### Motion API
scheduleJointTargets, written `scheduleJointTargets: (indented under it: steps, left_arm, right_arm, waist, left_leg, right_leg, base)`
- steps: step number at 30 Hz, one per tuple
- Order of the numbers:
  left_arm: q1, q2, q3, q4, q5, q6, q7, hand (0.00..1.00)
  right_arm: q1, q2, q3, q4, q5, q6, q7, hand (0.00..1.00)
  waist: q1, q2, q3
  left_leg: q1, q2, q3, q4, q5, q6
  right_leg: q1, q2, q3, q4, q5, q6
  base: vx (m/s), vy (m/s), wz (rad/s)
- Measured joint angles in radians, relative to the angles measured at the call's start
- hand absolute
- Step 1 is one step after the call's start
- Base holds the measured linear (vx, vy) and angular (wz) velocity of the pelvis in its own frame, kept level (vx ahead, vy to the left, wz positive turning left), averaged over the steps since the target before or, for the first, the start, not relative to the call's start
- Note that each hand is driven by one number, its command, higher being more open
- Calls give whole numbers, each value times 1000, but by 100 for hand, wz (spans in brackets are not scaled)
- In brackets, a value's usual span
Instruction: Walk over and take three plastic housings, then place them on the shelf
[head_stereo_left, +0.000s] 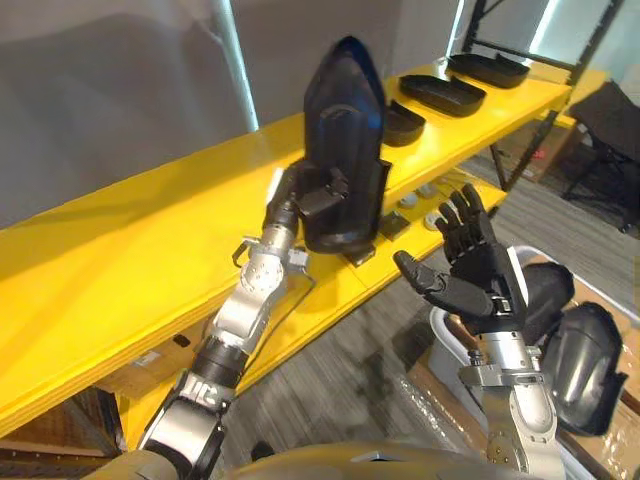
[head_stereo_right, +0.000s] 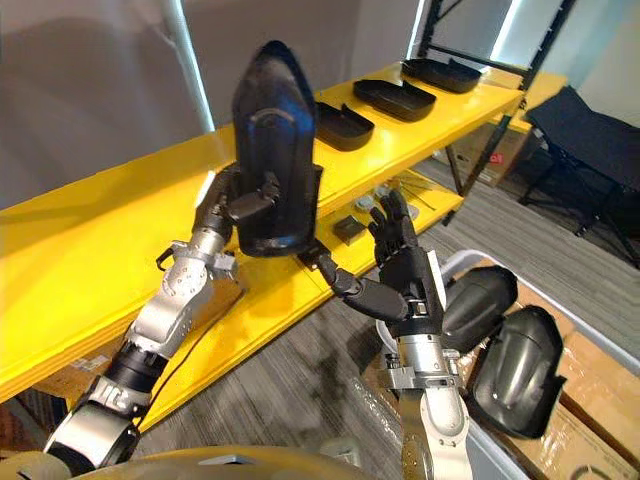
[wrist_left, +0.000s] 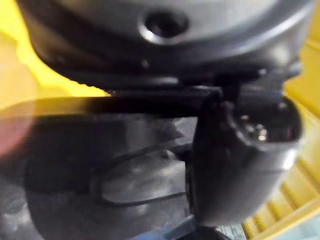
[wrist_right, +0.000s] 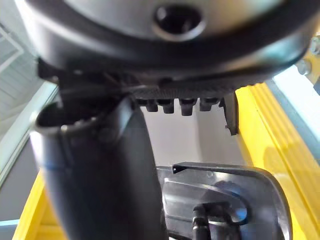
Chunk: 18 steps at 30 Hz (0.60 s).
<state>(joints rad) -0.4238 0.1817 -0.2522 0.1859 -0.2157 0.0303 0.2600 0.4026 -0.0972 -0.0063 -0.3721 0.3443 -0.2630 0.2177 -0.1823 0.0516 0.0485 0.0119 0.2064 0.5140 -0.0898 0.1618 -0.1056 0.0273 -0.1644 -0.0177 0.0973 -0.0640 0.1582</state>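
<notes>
Placing step. My left hand (head_stereo_left: 318, 200) is clamped round the housing (head_stereo_left: 345, 110), holding it upright just above the yellow shelf (head_stereo_left: 120, 250). My right hand (head_stereo_left: 470, 268) is spread and empty beside it. The placed housings (head_stereo_left: 443, 92) sit further along. Next: lay it flat on bare shelf, then let go.

Workshop or storeroom; yellow shelving (head_stereo_left: 100, 270), row of black plastic housings (head_stereo_left: 442, 92), cardboard boxes (head_stereo_right: 600, 390)

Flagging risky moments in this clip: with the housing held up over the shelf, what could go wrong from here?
The left hand grips the housing upright by its lower end alone; it might tip or slip. The open right hand is close beside it and might knock it. Set on the shelf upright, it may topple.
</notes>
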Motion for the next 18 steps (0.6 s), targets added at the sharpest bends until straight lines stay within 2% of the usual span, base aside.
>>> scheduleJointTargets:
  steps: [3, 5, 8, 13, 16, 18]
  left_arm:
    - [-84, 5, 32, 91, -12, 18, 58, 0]
    - [-136, 21, 44, 130, -23, 18, 87, 0]
    - [-211, 55, 69, 175, -58, 20, 137, 0]
    - [-270, 121, 121, 183, -175, 28, 217, 0]
    - [-303, 161, 153, 220, -228, 31, 243, 0]
    - [-342, 184, 154, 242, -256, 33, 261, 0]
  right_arm:
    - [-5, -46, 25, 0, 26, 34, 5, 100]
    - [-9, -60, 41, 3, 26, 39, 4, 100]
    - [-20, -65, 80, 6, 27, 41, 1, 100]
    - [-25, -73, 138, 6, 35, 41, 1, 100]
    - [-25, -105, 183, 6, 35, 41, 0, 100]
    - [-28, -119, 215, 6, 35, 41, -11, 100]
  waist:
    - [-15, 20, 2]
    - [-16, 24, 11]
    - [-19, 14, 50]
    - [-34, 15, 115]
    - [-36, 13, 139]
    - [-29, 6, 180]
  left_leg:
    - [-30, 16, 6, 0, 25, -2]
    - [-57, 13, 15, 1, 34, 4]
    - [-77, 8, 30, 1, 46, 10]
    - [-111, 6, 31, 1, 56, 23]
    - [-135, 5, 32, 2, 67, 24]
    - [-151, 5, 25, 4, 79, 35]
  right_leg:
    - [-53, 15, 7, 36, -5, -8]
    - [-96, 15, 26, 60, -5, -8]
    - [-144, 13, 51, 91, -4, -6]
    - [-189, 12, 61, 115, -4, -2]
    - [-223, 13, 65, 133, -6, -1]
    - [-240, 13, 63, 149, -7, -1]
  base:
    - [-71, -69, -6]
    - [-55, -19, -9]
    - [-55, -5, -14]
    - [-38, -6, -1]
    - [-12, -11, 1]
    - [-6, -21, 10]
